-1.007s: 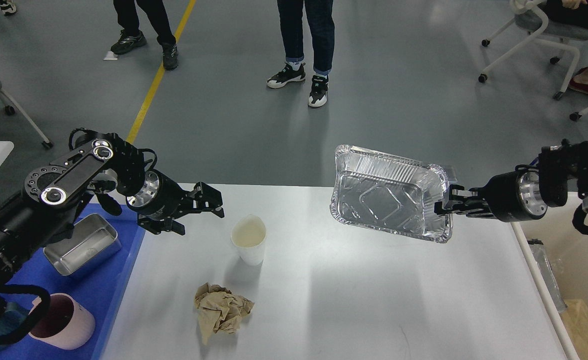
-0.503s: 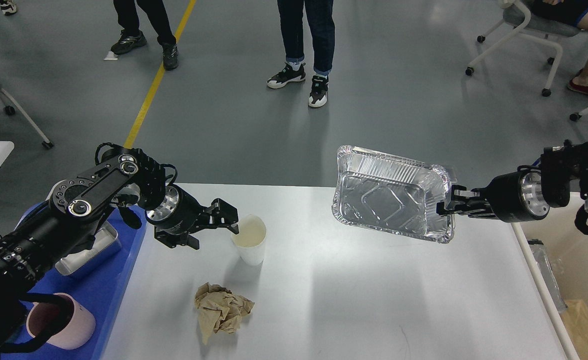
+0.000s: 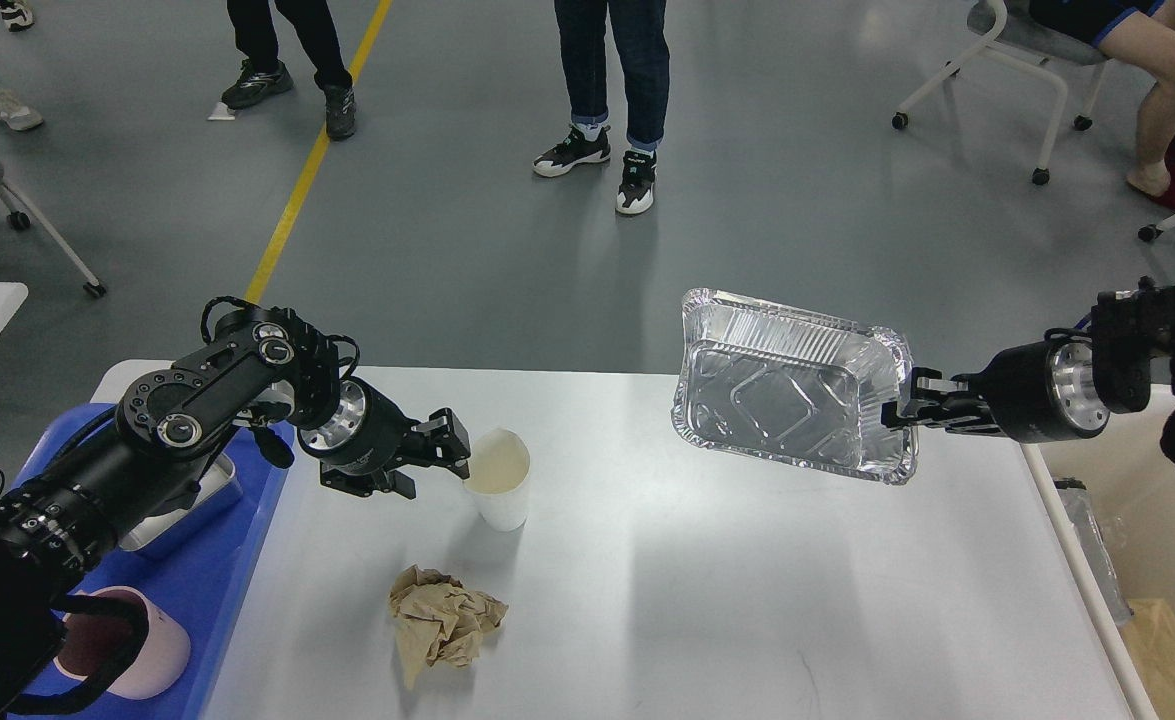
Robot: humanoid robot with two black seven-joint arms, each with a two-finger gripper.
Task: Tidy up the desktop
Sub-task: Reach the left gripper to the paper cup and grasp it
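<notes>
Desktop: smooth white laminate, slightly glossy, soft glare. Far right, foil tray: thin shiny aluminium, ribbed walls, embossed base, crimped rim. Paper cup: matt white, rim pinched. Near it, paper wad: brown, crumpled, rough, matt. Left, blue tray: smooth plastic. On it, metal pan: brushed steel; mug: pale pink, smooth.

The desktop is a wide, white, slightly glossy rectangular tabletop lying flat, its far edge toward the grey floor.
</notes>
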